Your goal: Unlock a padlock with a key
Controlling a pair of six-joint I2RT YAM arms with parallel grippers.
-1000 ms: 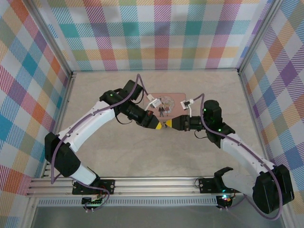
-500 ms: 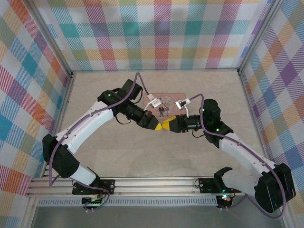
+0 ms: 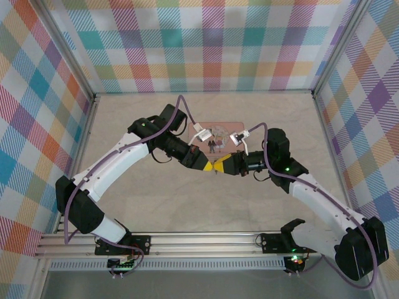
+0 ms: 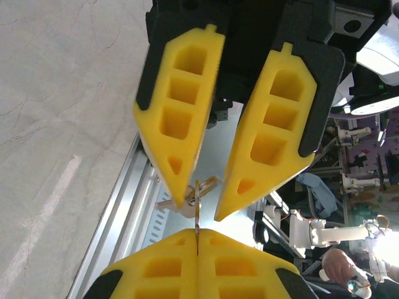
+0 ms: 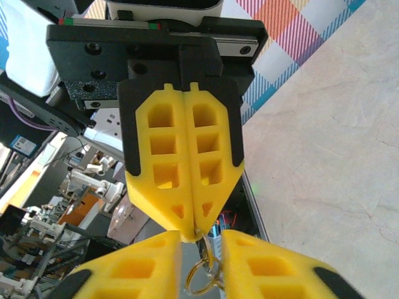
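Above the table, in front of the pink tin, my two grippers meet tip to tip. My left gripper (image 3: 207,165) (image 4: 197,233) is shut on the key (image 4: 197,212), a thin metal blade seen edge-on that sticks out from between its yellow pads. My right gripper (image 3: 220,165) (image 5: 202,240) stands open, one finger on each side of the key. A brassy key ring (image 5: 203,278) with a second silvery key (image 4: 181,204) hangs between the right fingers (image 4: 274,124). The padlock is hidden from view.
The pink rectangular tin (image 3: 219,132) with a cartoon picture lies on the beige table (image 3: 156,205) just behind the grippers. Checked walls close in the back and both sides. A metal rail (image 3: 199,240) runs along the near edge.
My right gripper has slid left toward the left gripper until its open tips surround the key. The left gripper has barely moved and stays shut.
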